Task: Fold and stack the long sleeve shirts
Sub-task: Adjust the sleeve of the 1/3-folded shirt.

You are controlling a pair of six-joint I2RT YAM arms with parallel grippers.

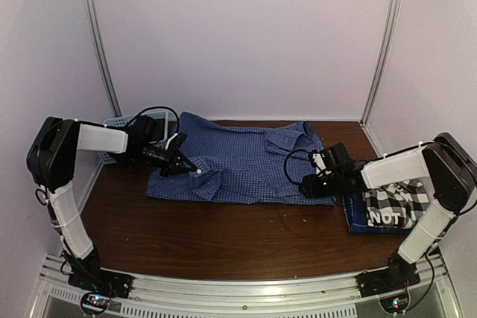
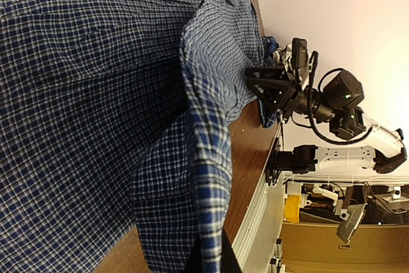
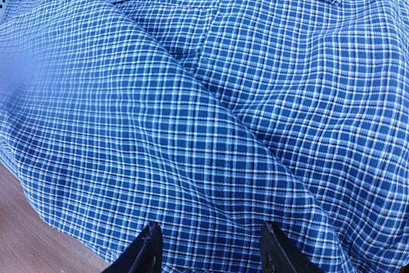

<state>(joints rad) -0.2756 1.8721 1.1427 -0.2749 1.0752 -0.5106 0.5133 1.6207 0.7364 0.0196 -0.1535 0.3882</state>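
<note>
blue shirt pinched at the left, set up for a fold

from where i stand, the blue fine-check collared cloth shirt (image 1: 238, 158) lies spread across the middle of the dark brown wooden worktop (image 1: 223, 240), collar toward the right. the left hand (image 1: 179, 161) is closed tight on a ridge of cloth near the shirt's left end. the fabric peaks up to its fingers, which i take as the start of folding that side in. the right hand (image 1: 307, 184) sits low over the shirt's near right edge, its fingers about half apart with cloth beneath them but nothing visibly clamped. it looks placed to pin or take that end so the shirt doesn't slide. off to the right, a folded black-and-white large-plaid shirt (image 1: 395, 200) rests on a darker blue plaid shirt (image 1: 355, 220) — the stack this one should join. a light blue plastic lattice basket (image 1: 119, 121) stands at the back left, behind the left arm. plain white walls (image 1: 238, 35) close the booth in on three sides.
</note>
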